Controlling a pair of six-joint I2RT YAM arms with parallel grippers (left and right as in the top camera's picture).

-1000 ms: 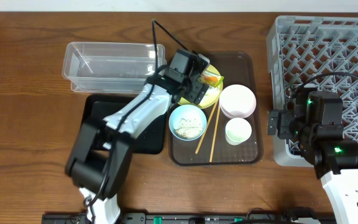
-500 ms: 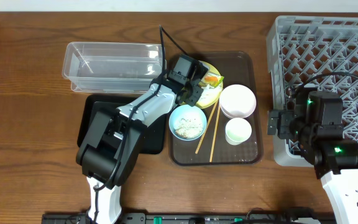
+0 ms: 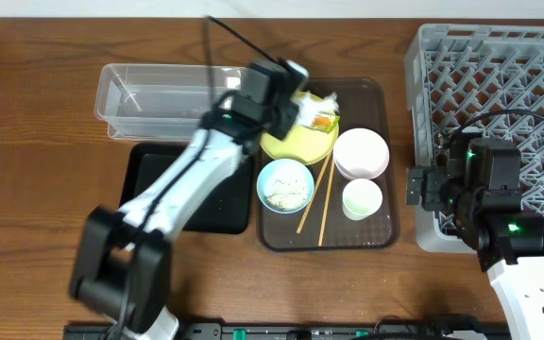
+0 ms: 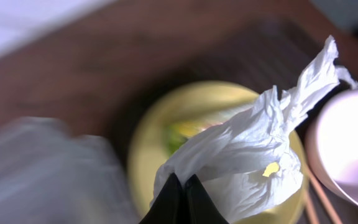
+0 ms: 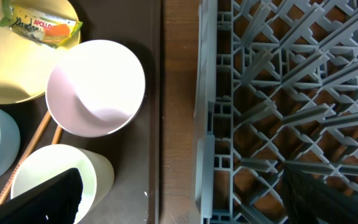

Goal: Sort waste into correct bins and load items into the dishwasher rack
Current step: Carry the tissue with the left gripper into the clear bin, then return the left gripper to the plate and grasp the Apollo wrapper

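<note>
**Left arm.** It reaches from the near-left table edge diagonally across the black tray (image 3: 140, 161), with the wrist above the gap between the clear tub (image 3: 159, 94) and the yellow plate (image 3: 296, 146). This arm is smeared in the overhead view, so its joints are hard to read.

The left gripper (image 4: 181, 190) has its fingers pinched together on the lower edge of the white crumpled scrap (image 4: 244, 152). The scrap hangs over the plate. I cannot tell whether it touches the plate.

**Right arm.** It is folded beside the front-left corner of the dishwasher rack (image 3: 499, 57), wrist pointing down. The right gripper (image 5: 182, 186) is spread wide and holds nothing. It sits over the strip of table between the rack and the brown serving tray (image 3: 371, 94).

**Hidden or unclear.**
- The snack wrapper (image 5: 42, 23) lies on the plate and is partly covered by the scrap in the left wrist view.
- The tub is only a grey blur in the left wrist view.
- The right fingers show only as dark tips in the bottom corners of their own camera.
- The light blue bowl (image 3: 262, 181), holding rice scraps (image 3: 286, 192), is cut off at the left edge of the right wrist view.

**Also on the serving tray.**
- The pale pink bowl (image 3: 361, 153).
- The white cup (image 3: 362, 198).
- The chopsticks (image 3: 315, 196), lying between the blue bowl and the cup.
</note>
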